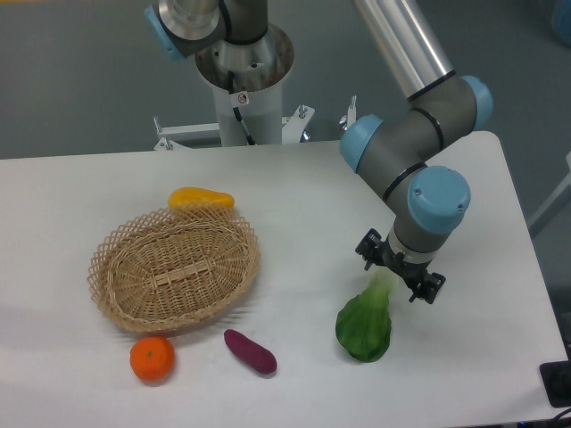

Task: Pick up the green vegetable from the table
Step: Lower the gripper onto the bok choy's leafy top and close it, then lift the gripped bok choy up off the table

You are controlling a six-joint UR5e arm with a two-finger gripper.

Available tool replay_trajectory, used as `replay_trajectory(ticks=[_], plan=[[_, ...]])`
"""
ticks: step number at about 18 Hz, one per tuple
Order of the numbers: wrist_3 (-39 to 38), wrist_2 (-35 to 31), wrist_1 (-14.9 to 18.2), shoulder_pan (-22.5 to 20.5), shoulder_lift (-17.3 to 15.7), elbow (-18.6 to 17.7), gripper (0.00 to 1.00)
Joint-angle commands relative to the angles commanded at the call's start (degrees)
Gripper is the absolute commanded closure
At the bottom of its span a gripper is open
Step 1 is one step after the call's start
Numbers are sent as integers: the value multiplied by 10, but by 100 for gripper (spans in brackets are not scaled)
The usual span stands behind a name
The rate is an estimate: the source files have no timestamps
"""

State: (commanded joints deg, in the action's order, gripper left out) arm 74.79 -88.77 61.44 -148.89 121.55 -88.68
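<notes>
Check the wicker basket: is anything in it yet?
Empty. The wicker basket shows only bare weave inside; the green vegetable lies on the table.

Behind the tabletop lies a dull grey-green floor (80,80), evenly lit with no hard shadows. A white metal frame (268,132) with bolts stands just past the far edge. At the lower right corner a small black object (558,383) shows, partly cut off.

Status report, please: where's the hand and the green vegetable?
Hand above green vegetable stalk, fingers open. Vegetable flat on table, not lifted. Nothing in the way.
</notes>
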Motion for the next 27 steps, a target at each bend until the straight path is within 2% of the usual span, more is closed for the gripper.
replay_trajectory(ticks=[3, 4, 8, 14, 15, 17, 18, 19, 25, 27], plan=[[-1, 0, -2, 0, 2, -9, 0], [-3, 0, -11, 0, 3, -14, 0], [-7, 0, -101, 0, 5, -59, 0], [-8, -2, -110, 4, 7, -66, 0], [-8, -2, -110, 4, 7, -66, 10], [-9, -2, -109, 4, 7, -65, 48], [-9, -3, -108, 4, 7, -64, 62], [-10, -3, -107, 4, 7, -63, 70], [-11, -3, -94, 3, -3, -52, 83], [-13, -1, -86, -1, -10, -43, 83]])
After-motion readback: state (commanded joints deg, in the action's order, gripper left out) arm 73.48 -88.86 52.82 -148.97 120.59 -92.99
